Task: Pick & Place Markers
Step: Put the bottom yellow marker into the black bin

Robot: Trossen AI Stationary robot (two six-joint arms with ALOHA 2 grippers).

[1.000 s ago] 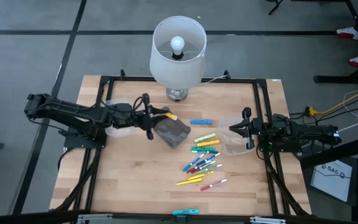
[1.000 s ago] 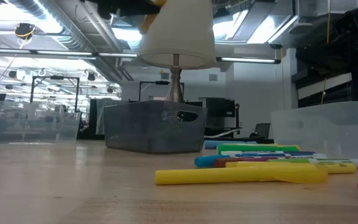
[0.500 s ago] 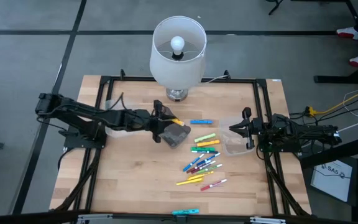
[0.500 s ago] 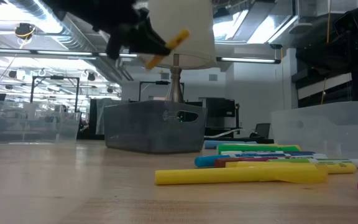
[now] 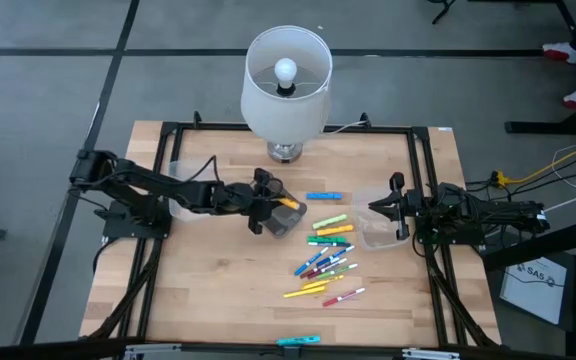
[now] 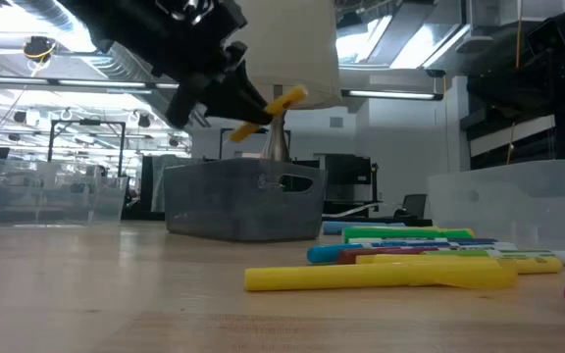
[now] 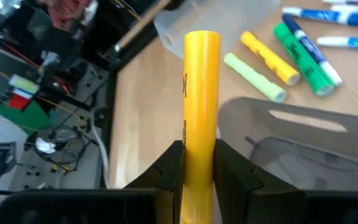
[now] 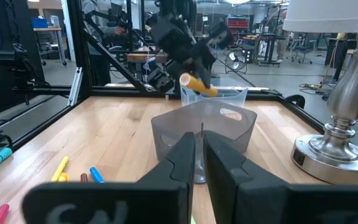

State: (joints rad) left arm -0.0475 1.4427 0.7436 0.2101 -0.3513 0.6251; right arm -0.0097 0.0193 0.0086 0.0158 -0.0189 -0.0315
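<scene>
My left gripper [image 5: 266, 204] reaches from the table's left over the grey bin [image 5: 282, 220] and is shut on a yellow marker [image 5: 288, 203]. In the low view that marker [image 6: 271, 111] hangs above the bin [image 6: 243, 201]. Several markers [image 5: 326, 252] in yellow, green, blue and pink lie flat on the wood to the right of the bin. My right gripper [image 5: 395, 208] waits shut at the table's right, above a clear container [image 5: 376, 234]. My left gripper pinches the yellow marker's rear part [image 7: 199, 155] between its two fingers. The marker runs along the fingers, and its free end [image 7: 202, 38] sticks out ahead of them. The fingers slant down from the table's left. The marker is lifted clear, tilted, above the bin.
A lamp [image 5: 286, 85] with a white shade stands at the far middle of the table. Another clear container [image 5: 182, 198] sits under the left arm. One cyan marker lies at the near edge. A black frame [image 5: 420, 160] runs round the work area.
My left gripper has gone down and toward the table's right, from beside the grey bin to above it, tipping its fingers lower. The yellow marker has stayed in its hold.
</scene>
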